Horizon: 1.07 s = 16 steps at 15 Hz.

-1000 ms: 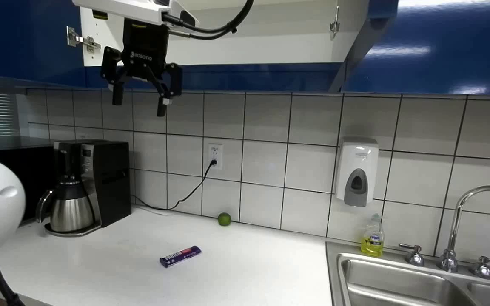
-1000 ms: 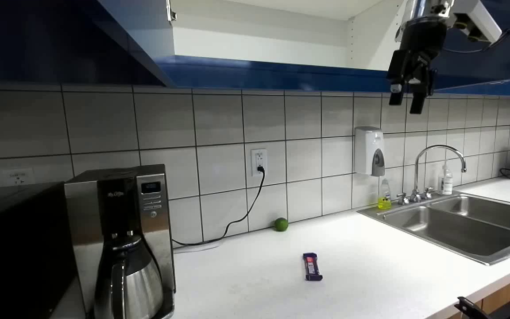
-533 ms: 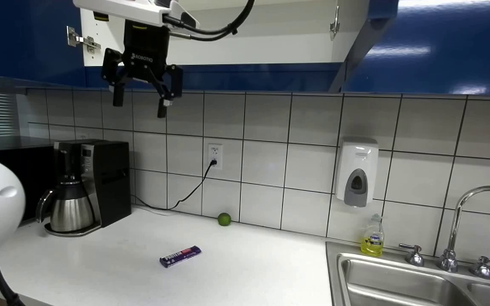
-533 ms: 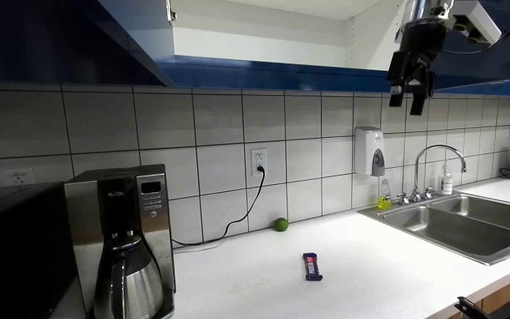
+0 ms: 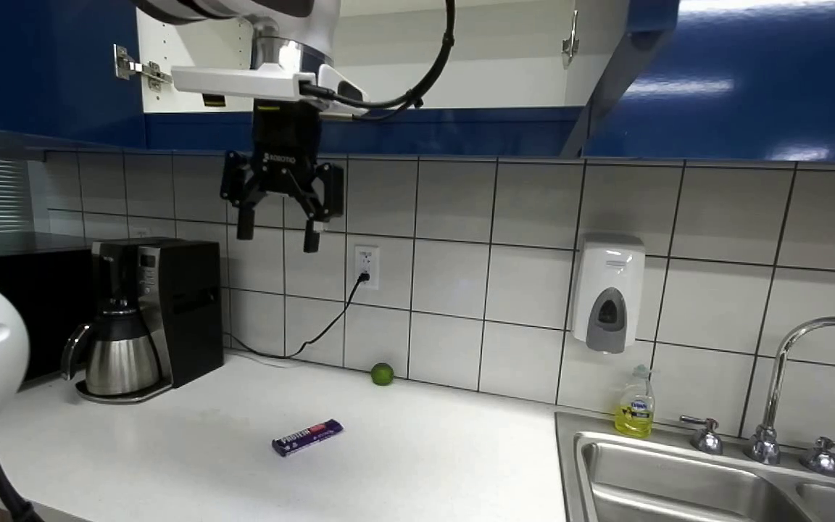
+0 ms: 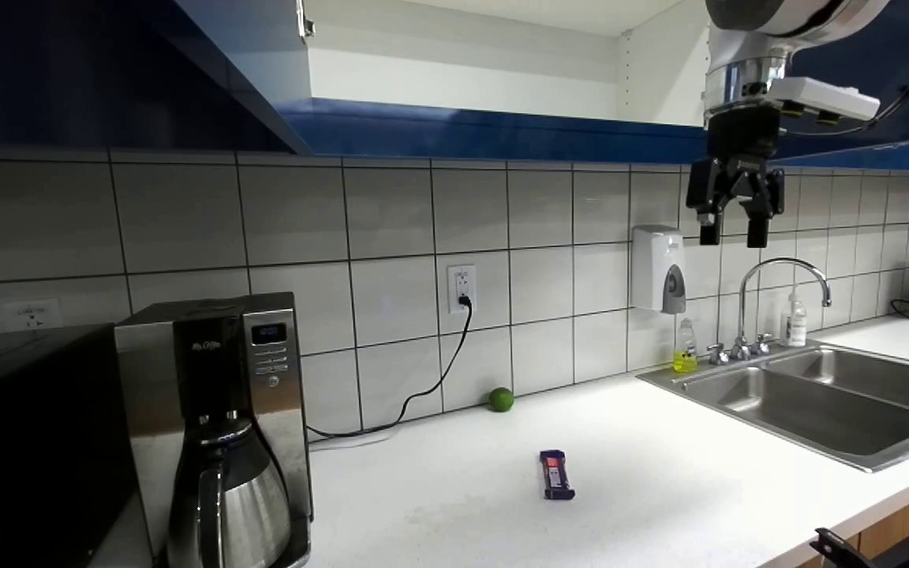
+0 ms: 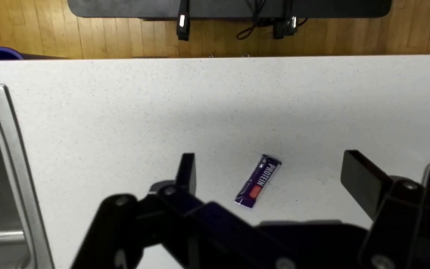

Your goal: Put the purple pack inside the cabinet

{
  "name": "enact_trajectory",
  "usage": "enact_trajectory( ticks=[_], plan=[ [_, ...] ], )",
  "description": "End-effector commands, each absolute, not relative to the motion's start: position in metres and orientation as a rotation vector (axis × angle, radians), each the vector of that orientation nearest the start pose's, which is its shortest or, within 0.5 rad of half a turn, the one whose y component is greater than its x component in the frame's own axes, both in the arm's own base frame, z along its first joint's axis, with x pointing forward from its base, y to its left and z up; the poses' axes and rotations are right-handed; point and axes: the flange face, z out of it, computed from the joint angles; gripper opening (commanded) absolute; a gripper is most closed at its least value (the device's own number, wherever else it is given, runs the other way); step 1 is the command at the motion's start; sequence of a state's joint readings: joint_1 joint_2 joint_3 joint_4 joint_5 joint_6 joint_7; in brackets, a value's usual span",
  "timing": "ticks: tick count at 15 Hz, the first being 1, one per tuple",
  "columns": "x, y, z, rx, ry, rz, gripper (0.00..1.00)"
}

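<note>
The purple pack [image 5: 307,438] lies flat on the white counter, also seen in an exterior view [image 6: 556,475]. In the wrist view the purple pack [image 7: 258,182] appears between the two fingers, far below them and tilted across the picture. The blue cabinet [image 5: 446,130] stands open with its white interior showing, also in an exterior view [image 6: 462,130]. My gripper [image 5: 277,235] is open and empty, pointing down, high above the counter and a little below the cabinet's lower edge. The gripper also shows in an exterior view [image 6: 733,233] and the wrist view [image 7: 271,168].
A coffee maker [image 5: 164,319] stands at the counter's back corner. A green ball [image 5: 382,374] rests by the tiled wall. The soap dispenser [image 5: 609,293] hangs above the yellow bottle [image 5: 635,406]. The steel sink [image 6: 802,410] with its faucet [image 6: 742,315] bounds the counter.
My gripper has come down from in front of the cabinet's edge and straightened to point down, shifting a little right in an exterior view. It stays open. The purple pack has not moved.
</note>
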<state>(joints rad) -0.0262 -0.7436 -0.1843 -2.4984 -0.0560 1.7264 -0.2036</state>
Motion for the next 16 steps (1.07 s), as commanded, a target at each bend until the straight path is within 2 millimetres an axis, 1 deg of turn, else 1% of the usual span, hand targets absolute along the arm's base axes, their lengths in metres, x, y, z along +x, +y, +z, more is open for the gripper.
enact_trajectory(
  ticks=[1,4,8,11,16],
  plan=[
    [0.331,-0.078,0.494,-3.14,0.027,0.018,1.0],
    [0.345,-0.072,0.465,-3.162,0.075,0.011,1.0],
    [0.359,-0.064,0.417,-3.172,0.132,0.006,1.0],
    [0.372,-0.064,0.38,-3.153,0.189,-0.001,1.0],
    [0.4,-0.056,0.329,-3.149,0.221,-0.019,1.0]
  ],
)
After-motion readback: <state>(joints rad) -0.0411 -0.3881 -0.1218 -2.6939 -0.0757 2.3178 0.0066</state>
